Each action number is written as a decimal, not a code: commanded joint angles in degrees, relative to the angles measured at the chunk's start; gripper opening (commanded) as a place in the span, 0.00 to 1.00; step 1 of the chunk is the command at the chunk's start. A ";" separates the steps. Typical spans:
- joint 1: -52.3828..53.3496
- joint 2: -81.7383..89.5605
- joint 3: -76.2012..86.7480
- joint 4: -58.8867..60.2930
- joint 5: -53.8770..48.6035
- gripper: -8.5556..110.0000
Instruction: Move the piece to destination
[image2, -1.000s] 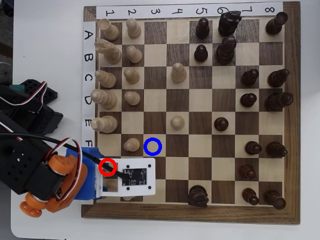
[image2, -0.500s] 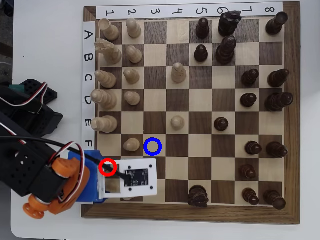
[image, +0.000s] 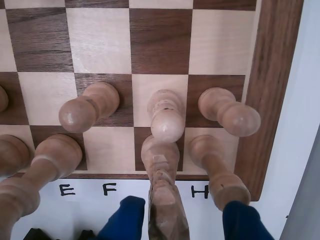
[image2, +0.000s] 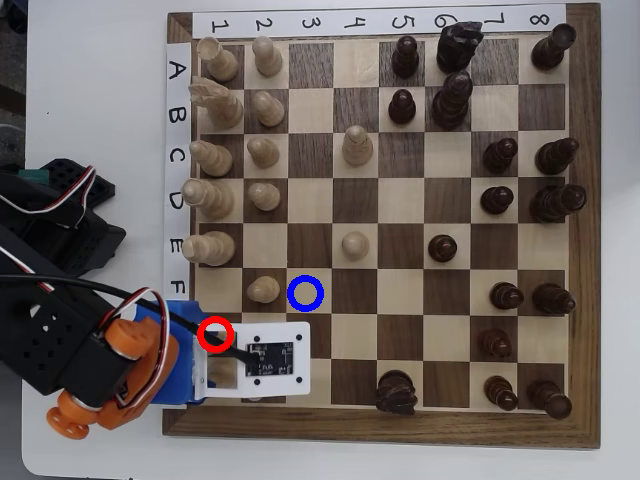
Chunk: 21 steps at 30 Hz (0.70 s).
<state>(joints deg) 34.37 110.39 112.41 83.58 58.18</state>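
The piece, a pale cream knight (image: 167, 200) with a carved horse head, stands at the board's near edge in the wrist view. My gripper (image: 184, 212) is open and straddles it. The left blue fingertip (image: 125, 217) is close beside the knight. The right blue fingertip (image: 245, 220) stands apart from it. In the overhead view my gripper (image2: 205, 345) and its white camera mount (image2: 265, 360) cover the knight, at a red ring (image2: 215, 334). The destination, a light square with a blue ring (image2: 305, 293), is empty, up and to the right of my gripper.
Cream pawns (image: 87, 107) (image: 165, 117) (image: 230, 112) stand just beyond the knight. Taller cream pieces flank it at the right (image: 217, 172) and left (image: 50, 160). A cream pawn (image2: 263, 289) stands next to the blue-ringed square. Dark pieces (image2: 397, 392) fill the board's right side.
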 joint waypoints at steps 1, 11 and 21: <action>-0.97 0.00 -0.70 1.67 2.11 0.27; -2.55 -0.70 0.62 3.52 4.83 0.27; -3.87 -0.35 1.85 3.43 6.94 0.26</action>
<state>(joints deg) 32.26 109.60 113.91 86.22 62.84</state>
